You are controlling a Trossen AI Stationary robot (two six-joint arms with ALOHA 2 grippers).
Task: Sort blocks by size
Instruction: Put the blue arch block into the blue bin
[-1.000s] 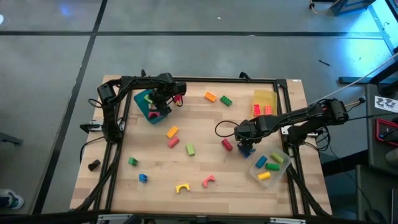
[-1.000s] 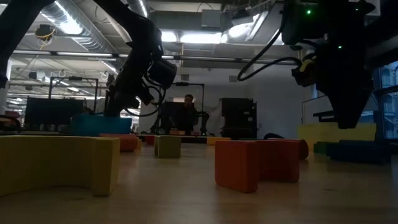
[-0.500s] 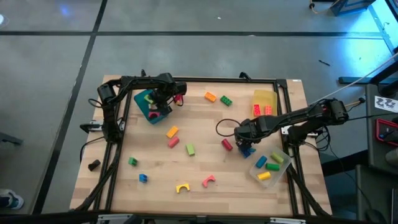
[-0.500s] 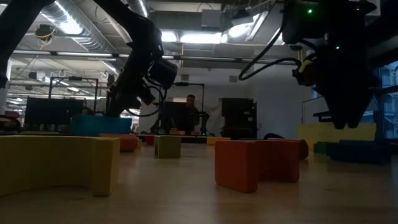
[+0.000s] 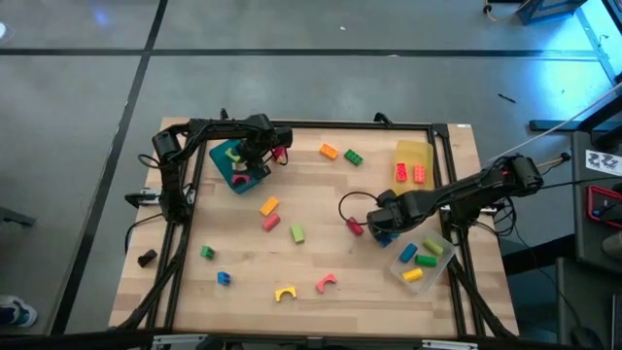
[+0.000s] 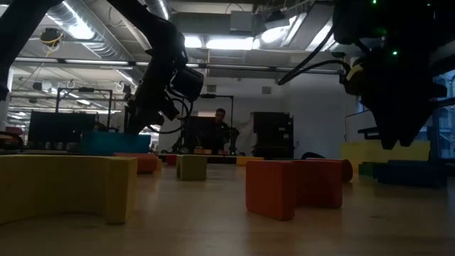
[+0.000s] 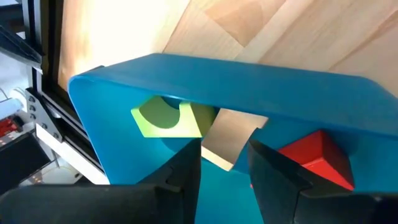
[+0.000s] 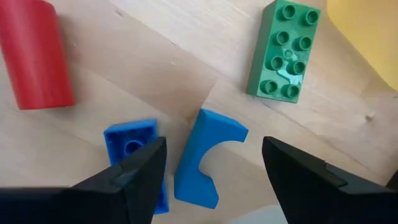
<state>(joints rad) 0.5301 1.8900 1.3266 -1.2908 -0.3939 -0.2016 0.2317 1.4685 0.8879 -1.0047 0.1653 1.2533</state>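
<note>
A blue arch block (image 8: 205,158) is seen lying flat on the table (image 5: 311,185), in the gap between the two spread fingers (image 8: 140,177) of the right end effector (image 5: 381,229), nearer to neither finger by touch; no contact with it can be made out, so this end effector is taken to be open and holding nothing. A small blue brick (image 8: 134,155) lies just beside the arch, partly covered by one finger, and a red cylinder (image 8: 37,56) and a green studded brick (image 8: 283,50) lie farther out on the wood. In the high view the right end effector is placed right of the table's middle, beside the red cylinder and near a clear tray (image 5: 423,261) in which green, blue and yellow blocks are kept. A yellow tray (image 5: 413,153) with two red-orange blocks is set at the far right. The left end effector (image 5: 251,163) is held over a teal tray (image 7: 249,81) at the far left corner; a light green arch block (image 7: 168,118) and a red block (image 7: 314,155) lie inside it beyond the fingertips. Its fingers stand apart with a tan wood-coloured block seen between them, being gripped. Other blocks are scattered about the table, among them a yellow arch (image 5: 284,293) and a pink arch (image 5: 326,283) near the front edge.
</note>
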